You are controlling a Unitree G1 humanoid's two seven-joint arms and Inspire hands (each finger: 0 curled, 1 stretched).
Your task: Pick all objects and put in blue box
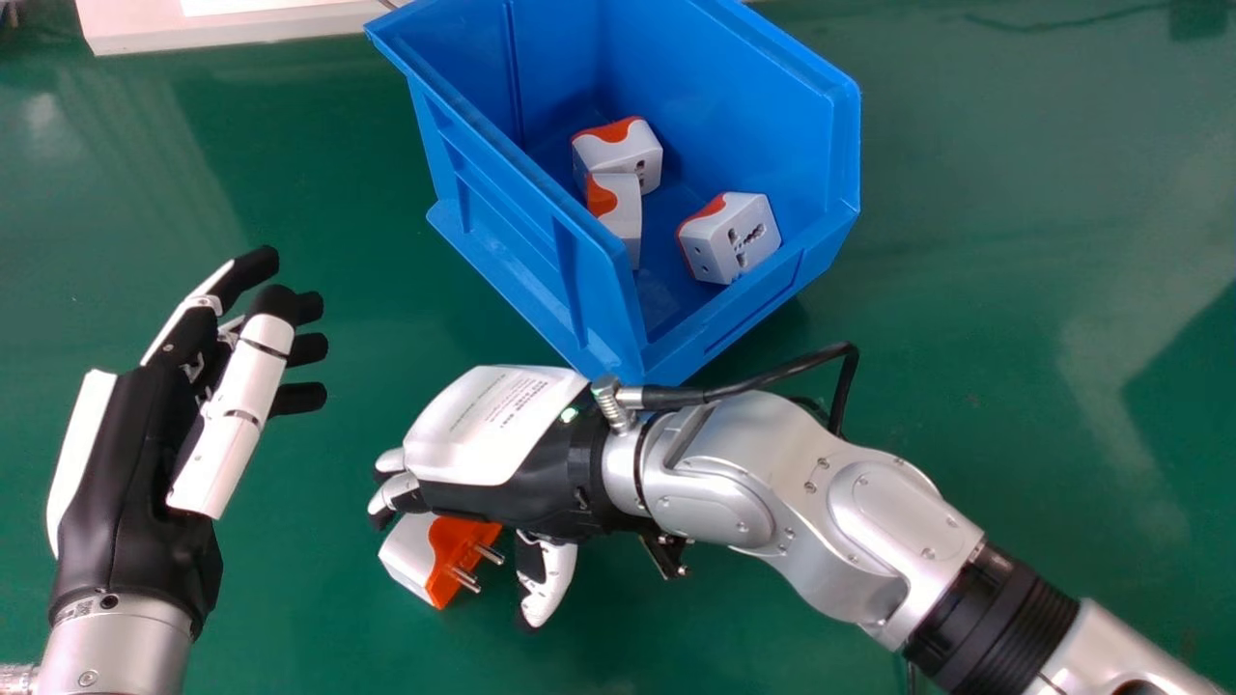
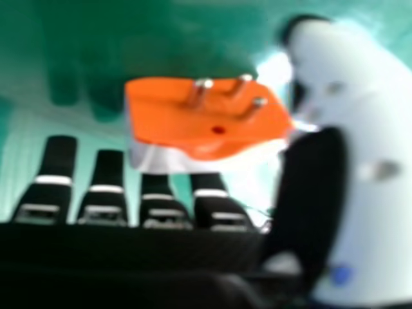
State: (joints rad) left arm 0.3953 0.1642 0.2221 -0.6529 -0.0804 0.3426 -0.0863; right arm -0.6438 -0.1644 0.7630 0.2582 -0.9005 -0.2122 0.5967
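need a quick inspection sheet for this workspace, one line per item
surface: green tabletop, glossy, with reflections
job's things: blue box holds three white-and-orange adapters; a loose adapter lies outside, prongs exposed
clutter: white object at the head view's top left
hands: left hand open, at the head view's left; right hand over the loose adapter, fingers partly curled, contact cannot be told
cables: black cable loops at the right wrist; dark cable below that forearm
surroundings: dark shape at the head view's top right, too unclear to name
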